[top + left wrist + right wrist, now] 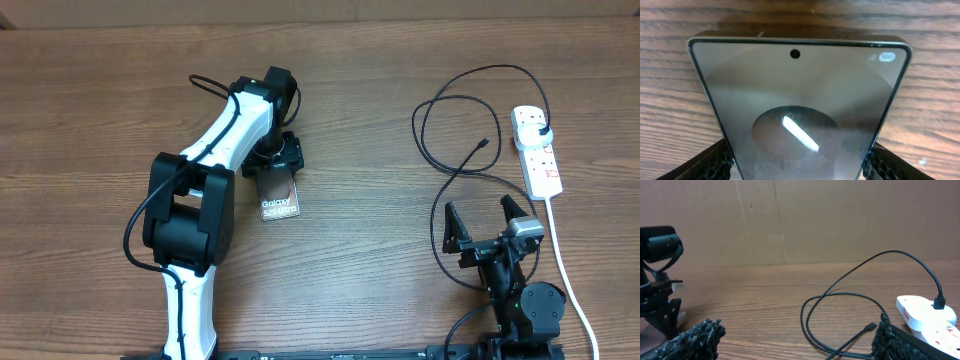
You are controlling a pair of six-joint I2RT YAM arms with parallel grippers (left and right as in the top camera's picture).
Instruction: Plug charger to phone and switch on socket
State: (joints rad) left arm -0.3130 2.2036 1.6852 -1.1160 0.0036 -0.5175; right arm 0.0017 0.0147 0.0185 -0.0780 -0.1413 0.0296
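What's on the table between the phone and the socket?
Past the phone, bare table, then the charger's cable loops by the socket; the overhead view shows it.

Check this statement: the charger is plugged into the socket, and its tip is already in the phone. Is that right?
Not quite. The charger is plugged into the socket, but its tip lies loose on the table, apart from the phone. The overhead view shows this.

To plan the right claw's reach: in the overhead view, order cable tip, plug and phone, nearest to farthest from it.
1. Cable tip, straight ahead of the right claw.
2. Plug, ahead on its right, in the socket.
3. Phone, far to its left.
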